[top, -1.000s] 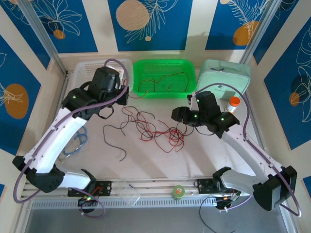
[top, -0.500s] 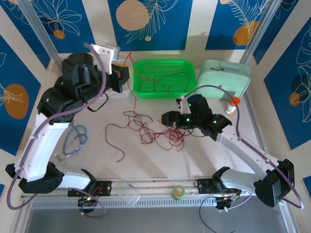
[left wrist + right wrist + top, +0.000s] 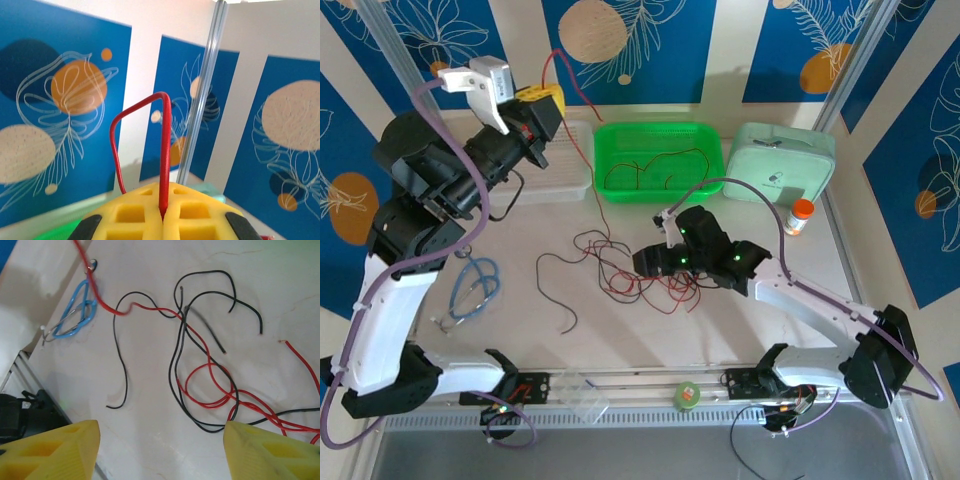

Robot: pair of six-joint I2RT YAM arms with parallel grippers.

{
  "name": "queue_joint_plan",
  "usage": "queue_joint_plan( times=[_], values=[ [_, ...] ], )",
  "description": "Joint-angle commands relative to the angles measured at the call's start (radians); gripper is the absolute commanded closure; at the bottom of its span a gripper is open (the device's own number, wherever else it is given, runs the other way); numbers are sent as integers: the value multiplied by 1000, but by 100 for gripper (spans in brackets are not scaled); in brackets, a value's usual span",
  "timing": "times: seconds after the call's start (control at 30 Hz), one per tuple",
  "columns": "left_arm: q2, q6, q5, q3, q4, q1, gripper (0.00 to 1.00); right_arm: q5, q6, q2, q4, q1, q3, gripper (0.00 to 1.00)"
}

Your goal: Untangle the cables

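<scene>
The left claw [image 3: 542, 100] is raised high above the far left corner of the desk [image 3: 740, 330]. Its yellow fingertips [image 3: 200, 220] are pressed together on a red wire [image 3: 164, 150]. In the left wrist view the wire is pinched in the seam between the fingertips, rises straight up, bends over sharply and comes back down on the left side.

From above, the same wire arcs off the claw and drops toward the main tangle of cables [image 3: 620, 265]. These red and black strands lie looped over one another on the middle of the desk. A few more strands lie inside the green basket [image 3: 660, 132] at the far edge.

The right claw [image 3: 648, 262] hangs low over the right side of the tangle with its jaws spread wide. In the right wrist view its two yellow fingertips [image 3: 55, 450] sit at opposite lower corners, with nothing between them and bare desk below. The cables [image 3: 200, 375] lie beyond them, not touched by either finger. A curving red strand [image 3: 107, 305] runs in from the upper left into the knot.

A light-blue looped tube [image 3: 475, 285] lies apart on the left.
</scene>
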Motion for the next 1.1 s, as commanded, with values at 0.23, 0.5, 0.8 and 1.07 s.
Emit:
queue_joint_plan(
  times=[0.23, 0.5, 0.8, 1.07],
  values=[
    [37, 28, 34, 29, 210, -9, 99, -12, -45, 28, 184, 50, 16, 26],
    [16, 28, 22, 19, 211, -9, 99, 183, -99, 223, 449, 143, 82, 20],
    [-30, 55, -12, -11, 201, -9, 99, 457, -19, 319, 466, 158, 157, 77],
    [-111, 132, -155, -145, 173, -9, 99, 447, -58, 129, 210, 159, 261, 100]
  ],
)
